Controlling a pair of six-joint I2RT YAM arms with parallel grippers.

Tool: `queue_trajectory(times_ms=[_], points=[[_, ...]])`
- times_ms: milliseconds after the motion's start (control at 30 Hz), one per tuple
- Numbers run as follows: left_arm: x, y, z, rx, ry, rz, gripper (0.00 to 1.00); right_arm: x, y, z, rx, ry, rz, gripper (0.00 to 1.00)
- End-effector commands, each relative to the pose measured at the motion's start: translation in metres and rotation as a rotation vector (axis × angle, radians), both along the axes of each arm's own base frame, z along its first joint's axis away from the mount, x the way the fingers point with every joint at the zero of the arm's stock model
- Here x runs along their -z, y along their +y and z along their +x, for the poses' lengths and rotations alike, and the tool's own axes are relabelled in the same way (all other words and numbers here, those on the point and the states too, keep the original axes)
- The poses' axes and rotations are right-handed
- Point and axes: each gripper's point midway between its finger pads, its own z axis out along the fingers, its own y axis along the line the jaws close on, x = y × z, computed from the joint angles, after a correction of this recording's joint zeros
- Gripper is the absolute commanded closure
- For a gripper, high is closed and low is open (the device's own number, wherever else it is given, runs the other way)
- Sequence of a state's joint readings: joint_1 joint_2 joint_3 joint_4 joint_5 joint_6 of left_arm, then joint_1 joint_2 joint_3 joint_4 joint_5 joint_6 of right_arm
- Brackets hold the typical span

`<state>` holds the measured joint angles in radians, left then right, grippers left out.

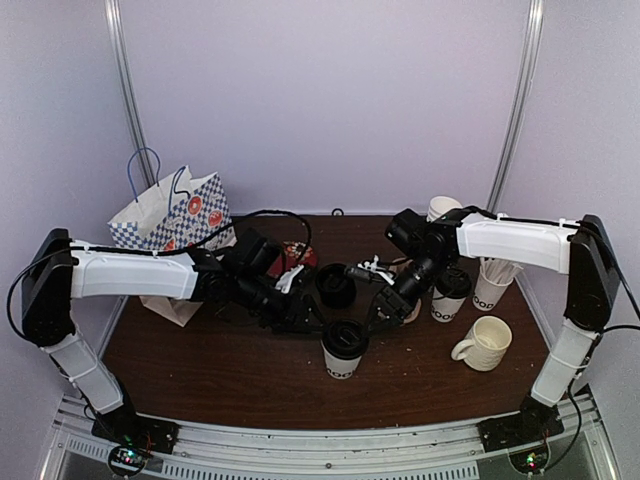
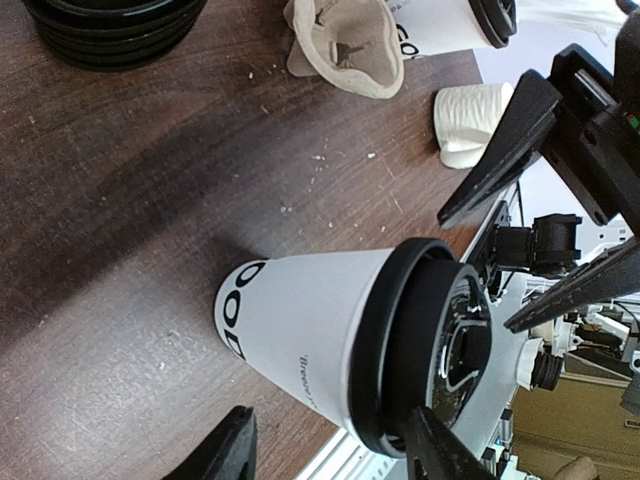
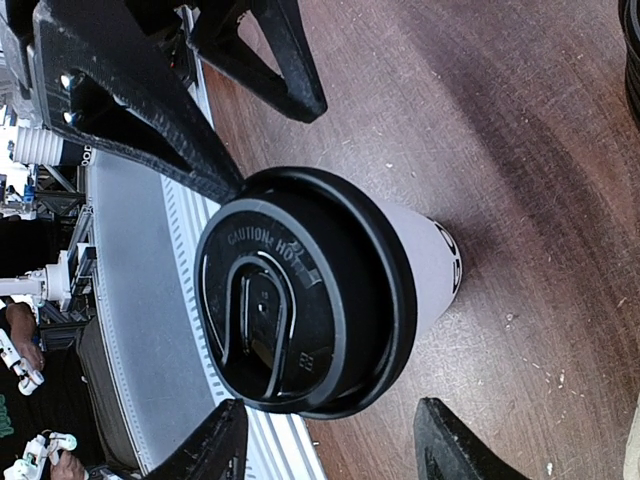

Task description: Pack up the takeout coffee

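A takeout coffee cup point(image 1: 342, 360) with a black dome lid stands upright near the table's front middle. Its "GOOD" lettering shows in the left wrist view point(image 2: 300, 315), and the lid top shows in the right wrist view point(image 3: 300, 300). My left gripper point(image 1: 314, 322) hangs just left of its lid, open point(image 2: 335, 455), with one finger point(image 2: 445, 450) right by the lid rim. My right gripper point(image 1: 379, 314) is just right of it, open point(image 3: 330, 450), above the lid. A second lidded cup point(image 1: 449, 298) stands to the right. The brown pulp carrier point(image 2: 345, 45) lies next to it.
A stack of black lids point(image 1: 335, 285) sits behind the front cup. The cream mug point(image 1: 485, 343) is at front right, and a stack of lidless white cups point(image 1: 494, 277) stands behind it. A patterned paper bag point(image 1: 175, 215) stands at the back left.
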<state>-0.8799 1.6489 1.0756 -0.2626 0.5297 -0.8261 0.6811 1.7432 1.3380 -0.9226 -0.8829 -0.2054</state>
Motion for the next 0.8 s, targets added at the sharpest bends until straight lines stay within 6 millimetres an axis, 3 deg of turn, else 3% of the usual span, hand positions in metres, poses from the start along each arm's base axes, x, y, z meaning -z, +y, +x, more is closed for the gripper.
queue_trajectory(times_ms=[0,233,433,600,767], points=[[-0.011,-0.01,0.0,0.014,-0.009,-0.038,0.48,-0.013,0.001,-0.003,-0.002,-0.021,0.03,0.4],[0.001,-0.003,-0.001,0.01,-0.008,0.014,0.48,-0.009,-0.008,0.004,0.041,-0.049,0.002,0.42],[0.014,0.006,-0.003,0.0,0.0,0.07,0.49,0.006,-0.014,0.009,0.062,-0.047,-0.048,0.46],[0.019,0.011,-0.004,-0.002,-0.004,0.099,0.51,0.016,-0.01,0.007,0.054,0.0,-0.055,0.53],[0.022,0.011,-0.003,-0.002,-0.005,0.103,0.51,0.017,-0.004,0.003,0.038,0.059,-0.029,0.5]])
